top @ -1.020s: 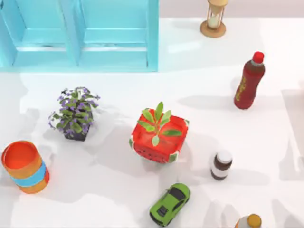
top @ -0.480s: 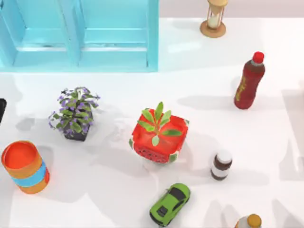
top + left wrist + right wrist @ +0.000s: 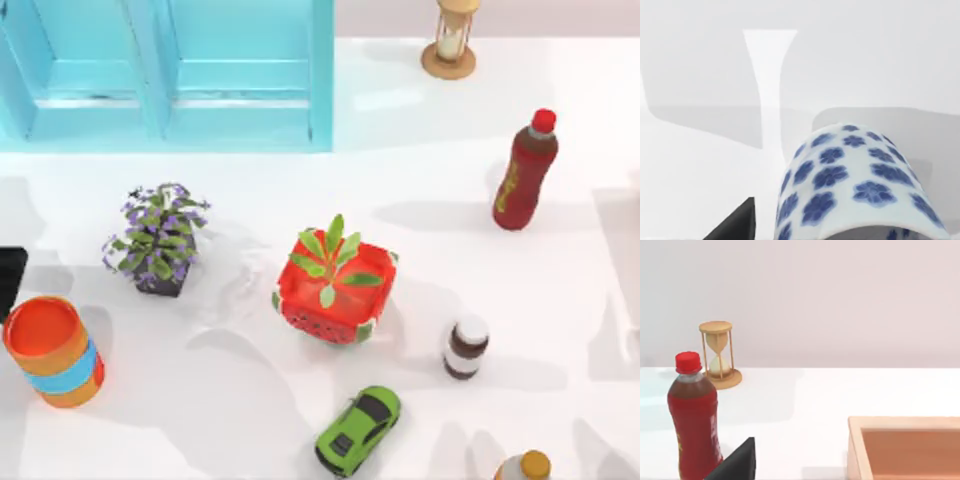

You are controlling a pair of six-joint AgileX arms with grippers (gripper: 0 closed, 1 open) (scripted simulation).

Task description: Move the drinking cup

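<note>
1. Table (image 3: 560,300) white, crowded with small things, seen from above.
2. At its front left, near the left edge: drinking cup (image 3: 52,350), orange with a light blue band, upright, open mouth showing a red-orange inside; touched by nothing.
3. Just behind the cup, at the very left edge of the top view: dark part of the left tool (image 3: 9,281), close to the cup's rim yet apart from it; cannot tell whether released or clenched.
4. In the left wrist view: a dark tip of that tool (image 3: 735,227) beside a rounded white vessel with blue flowers (image 3: 855,185), over bare white table.
5. Right of the cup: purple-flowered plant (image 3: 157,240) in a dark pot; farther right, near the middle, red watermelon-patterned pot (image 3: 333,295) with a green leafy sprig.
6. Toward the front: green toy car (image 3: 358,430), small brown bottle (image 3: 466,347) with a white cap, and an orange-capped bottle (image 3: 524,467) cut by the front edge.
7. At the back left: blue cabinet (image 3: 165,70); at the back right: hourglass (image 3: 449,40), with a red drink bottle (image 3: 524,172) in front of it.
8. In the right wrist view: dark tip of the right tool (image 3: 737,465), well apart from the cup, beside the red bottle, with the hourglass behind and a wooden box (image 3: 905,425) nearby; state cannot be told.
</note>
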